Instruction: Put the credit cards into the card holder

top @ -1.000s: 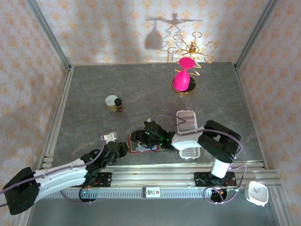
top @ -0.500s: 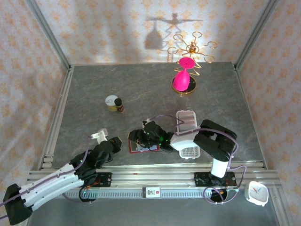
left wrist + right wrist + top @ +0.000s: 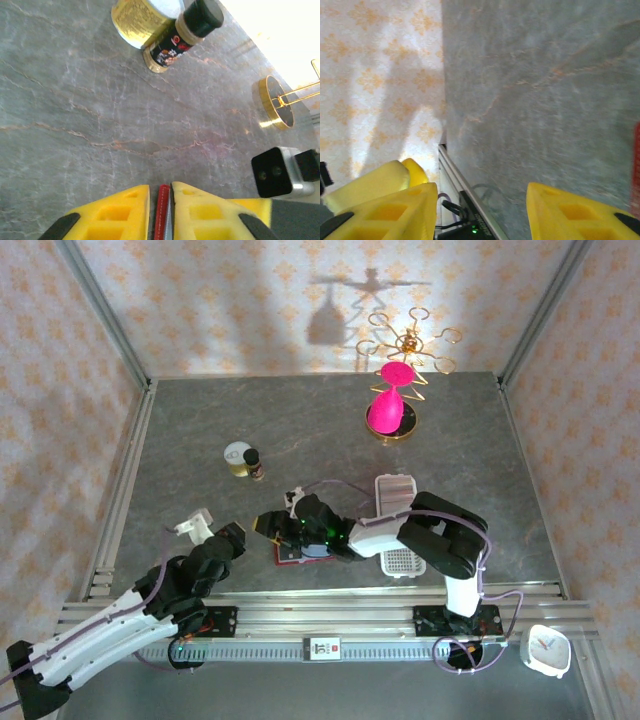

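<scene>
The card holder's red stitched edge (image 3: 162, 210) lies on the table, seen between my left gripper's (image 3: 161, 192) yellow fingers, with a thin grey card edge (image 3: 169, 220) pressed against it. The left gripper (image 3: 240, 536) is nearly shut, raised at the front left. A red part of the card holder (image 3: 287, 556) lies on the table with a blue card (image 3: 315, 550) on it, partly under my right arm. My right gripper (image 3: 266, 523) hovers just left of it, jaws half open (image 3: 482, 192) with nothing between them. A red edge (image 3: 636, 170) shows at its right.
A yellow tin (image 3: 238, 457) and a dark bottle (image 3: 256, 466) stand at mid left. A pink piece on a gold wire stand (image 3: 390, 408) is at the back. The white slotted tray (image 3: 396, 492) lies behind the right arm. A metal rail (image 3: 330, 602) runs along the front.
My left gripper has drawn back to the left, away from the red holder on the table. The right gripper has slid left across the holder toward the left gripper.
</scene>
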`<state>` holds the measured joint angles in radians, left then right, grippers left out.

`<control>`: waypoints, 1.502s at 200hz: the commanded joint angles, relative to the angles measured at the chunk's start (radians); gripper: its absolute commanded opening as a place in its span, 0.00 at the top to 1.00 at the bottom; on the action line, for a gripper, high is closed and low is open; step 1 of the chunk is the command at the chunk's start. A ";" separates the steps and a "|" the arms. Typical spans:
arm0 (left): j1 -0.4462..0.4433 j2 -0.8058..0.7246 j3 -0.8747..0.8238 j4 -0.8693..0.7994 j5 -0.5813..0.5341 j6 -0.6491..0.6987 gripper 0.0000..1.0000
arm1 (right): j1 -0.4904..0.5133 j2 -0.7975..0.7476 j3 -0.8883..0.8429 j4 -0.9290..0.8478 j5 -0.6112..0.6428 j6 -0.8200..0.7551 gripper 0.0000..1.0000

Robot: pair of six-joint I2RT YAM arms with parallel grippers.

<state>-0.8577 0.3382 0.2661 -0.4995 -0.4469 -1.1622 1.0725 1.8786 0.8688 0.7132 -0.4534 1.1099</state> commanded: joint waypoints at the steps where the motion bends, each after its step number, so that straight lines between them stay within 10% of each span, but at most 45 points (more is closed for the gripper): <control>1: -0.007 -0.016 0.044 -0.103 -0.074 -0.023 0.77 | 0.002 -0.008 0.068 0.032 -0.008 -0.051 0.49; 114: -0.007 0.203 0.060 0.140 0.111 0.080 0.62 | -0.032 -0.357 -0.077 -0.687 0.388 -0.271 0.49; 187: -0.018 0.599 0.073 0.552 0.505 0.156 0.69 | -0.036 -0.378 -0.189 -0.674 0.376 -0.194 0.84; 300: -0.040 0.998 0.212 0.714 0.575 0.233 0.88 | -0.036 -0.481 -0.290 -0.679 0.486 -0.118 1.00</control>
<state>-0.8906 1.2793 0.4381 0.1600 0.1101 -0.9585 1.0397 1.4368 0.6010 0.0441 -0.0357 0.9653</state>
